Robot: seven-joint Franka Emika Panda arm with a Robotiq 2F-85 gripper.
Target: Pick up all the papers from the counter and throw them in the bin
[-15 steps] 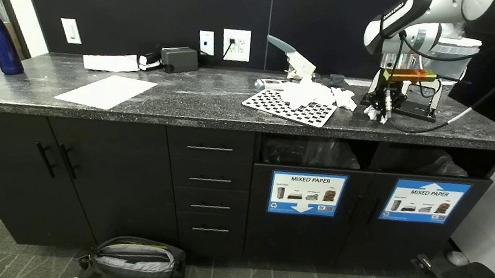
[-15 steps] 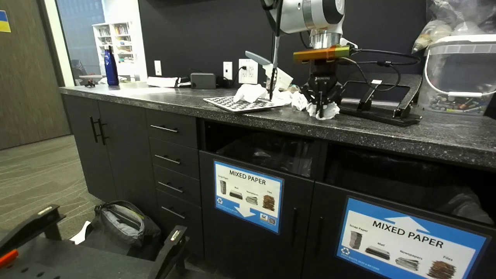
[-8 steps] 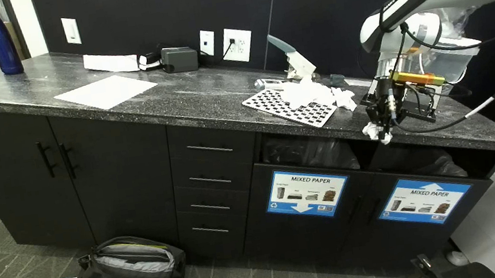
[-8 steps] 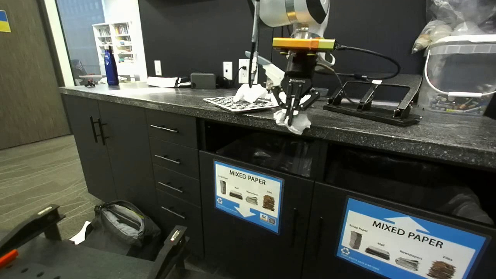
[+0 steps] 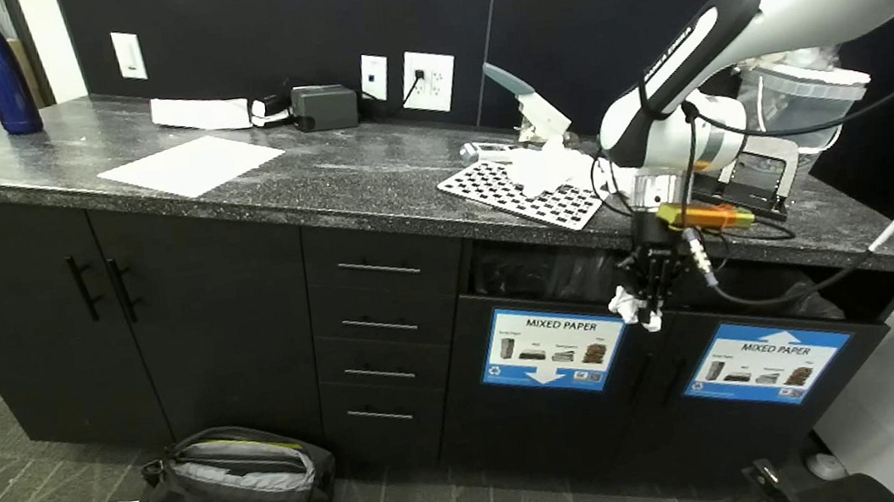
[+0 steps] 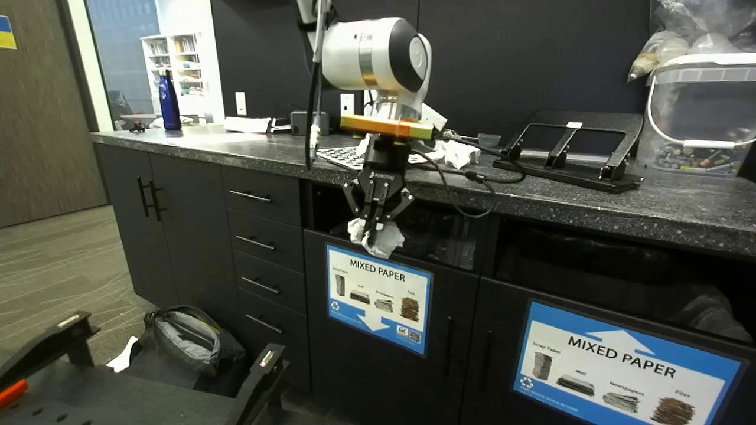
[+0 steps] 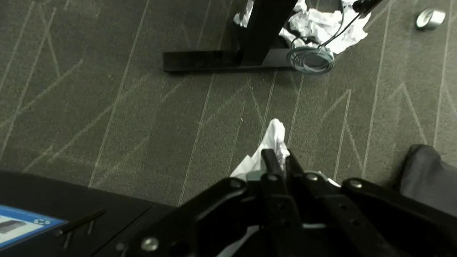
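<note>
Clenched, the end effector hangs in front of the long speckled bench and its two labelled bins. Along the bench top lie a flat white sheet, a checkered sheet and, partly over that, a heap of crumpled papers. Smaller again is the paper wad that the end effector grasps, off the bench.

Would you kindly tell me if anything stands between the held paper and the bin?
Nothing loose visibly does; the paper hangs outside, over the floor, and would likely enter between bin front and counter.
</note>
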